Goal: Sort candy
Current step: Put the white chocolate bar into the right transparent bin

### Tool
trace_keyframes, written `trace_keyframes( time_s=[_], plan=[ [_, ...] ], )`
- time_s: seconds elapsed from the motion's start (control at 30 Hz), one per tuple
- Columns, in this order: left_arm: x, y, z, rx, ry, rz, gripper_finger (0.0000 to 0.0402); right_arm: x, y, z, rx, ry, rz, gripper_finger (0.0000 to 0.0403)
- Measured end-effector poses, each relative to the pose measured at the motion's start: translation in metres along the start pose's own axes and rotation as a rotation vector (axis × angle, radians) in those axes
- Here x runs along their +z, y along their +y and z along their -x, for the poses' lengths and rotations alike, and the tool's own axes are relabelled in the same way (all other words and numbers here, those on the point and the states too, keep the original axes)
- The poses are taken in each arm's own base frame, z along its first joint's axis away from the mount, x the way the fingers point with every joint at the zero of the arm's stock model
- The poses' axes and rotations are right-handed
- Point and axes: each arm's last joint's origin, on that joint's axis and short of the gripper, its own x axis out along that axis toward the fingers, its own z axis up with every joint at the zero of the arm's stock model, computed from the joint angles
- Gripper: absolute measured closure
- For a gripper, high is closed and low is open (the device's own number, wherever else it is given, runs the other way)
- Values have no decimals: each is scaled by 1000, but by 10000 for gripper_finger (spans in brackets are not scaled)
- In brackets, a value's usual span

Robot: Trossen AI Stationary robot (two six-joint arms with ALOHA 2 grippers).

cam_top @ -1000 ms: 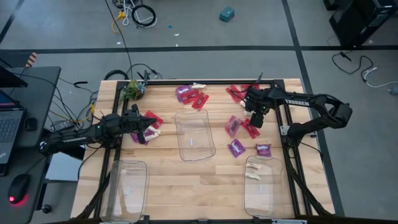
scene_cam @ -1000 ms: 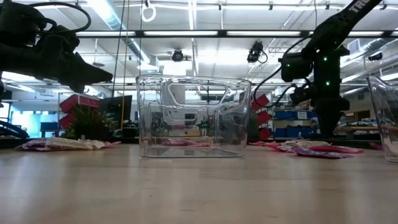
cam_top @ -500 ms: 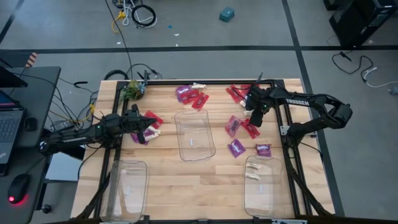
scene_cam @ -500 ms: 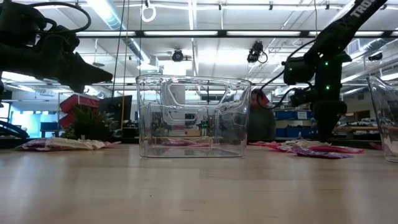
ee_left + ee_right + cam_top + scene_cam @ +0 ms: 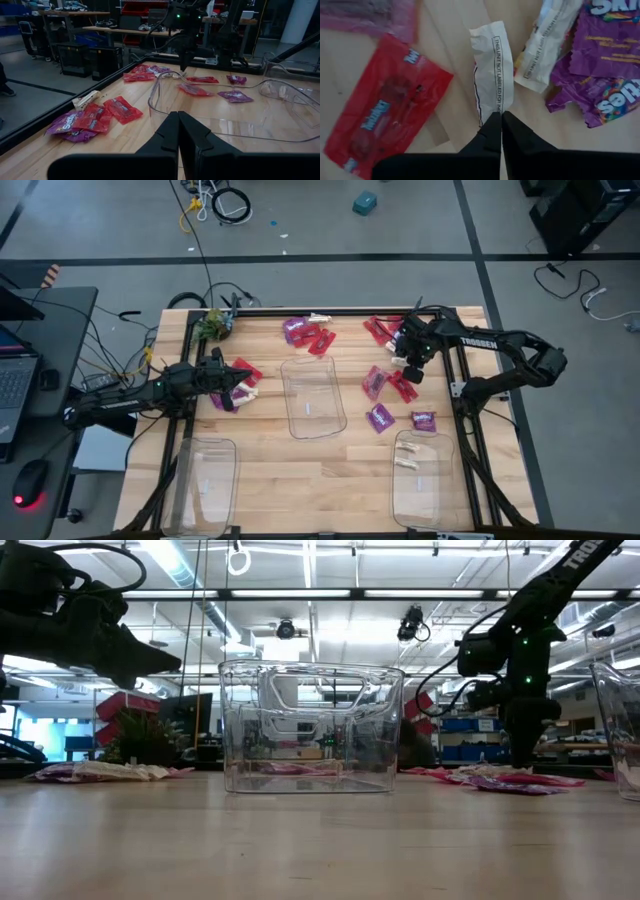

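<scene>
Wood table (image 5: 330, 470) – 3 clear bins (image 5: 313, 396), red/purple/cream candy (image 5: 378, 417) scattered btwn & behind them.

One camera looks straight down, one level across the tabletop, both sharing the middle bin (image 5: 314, 398); wrist cameras look close.

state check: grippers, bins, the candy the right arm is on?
right gripper: shut on the end of a whitish-cream wrapped candy, far right of table.
left gripper: shut, empty, hovering at left side near the candy pile.
clear rectangular centre bin: upright, looks empty.
clear near-right bin: upright, a few cream pieces inside.
clear near-left bin: upright, looks empty.
</scene>
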Motion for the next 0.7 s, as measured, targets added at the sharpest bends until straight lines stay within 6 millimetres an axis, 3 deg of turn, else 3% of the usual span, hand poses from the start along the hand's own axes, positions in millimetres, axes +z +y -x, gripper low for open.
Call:
trace_keyframes(
  time_s=[0.2,0.4,0.57,0.7],
  plan=[
    [0,0,0,0,0,0,396,15,4,23,20,14,-2,403],
    [0,0,0,0,0,0,396,43,25,71,36,-5,5,403],
    [0,0,0,0,0,1,396,63,73,118,129,-76,29,403],
    [0,0,0,0,0,6,396,59,129,134,226,-73,72,403]
  ],
)
